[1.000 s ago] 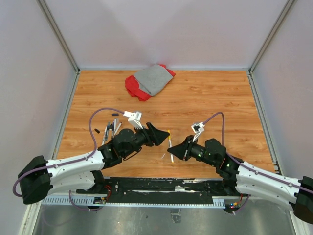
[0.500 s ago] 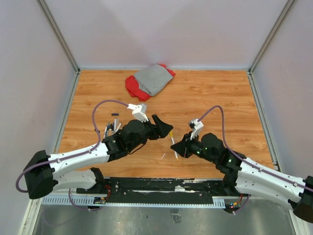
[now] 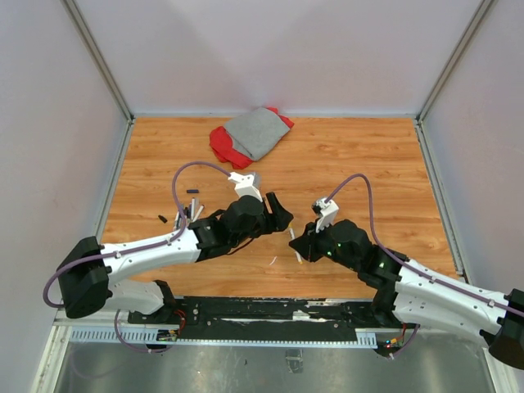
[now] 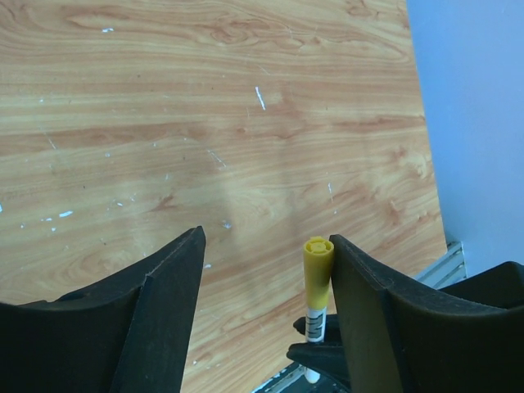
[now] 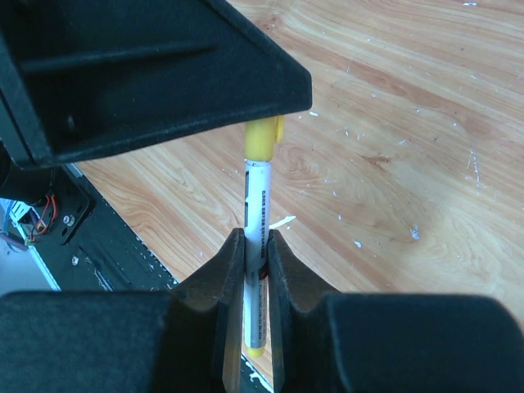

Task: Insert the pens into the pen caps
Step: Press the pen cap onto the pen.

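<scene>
Yellow cap (image 4: 317,262) looks seated on the pen (image 5: 256,205) pinched in the right gripper (image 5: 255,246), left gripper (image 4: 266,270) gaping around it, other pens (image 3: 190,214) by the table's (image 3: 368,164) left edge still waiting.

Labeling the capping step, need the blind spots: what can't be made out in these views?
- Right wrist: top of the yellow cap on the pen is covered by a finger of the left pincer; contact unclear.
- Left wrist: pen's lower barrel hidden behind the right pincer, cut by the bottom edge.
- Top view: pen partly hidden between both pincers; spare pens and caps partly under the left arm, too small to count.
</scene>
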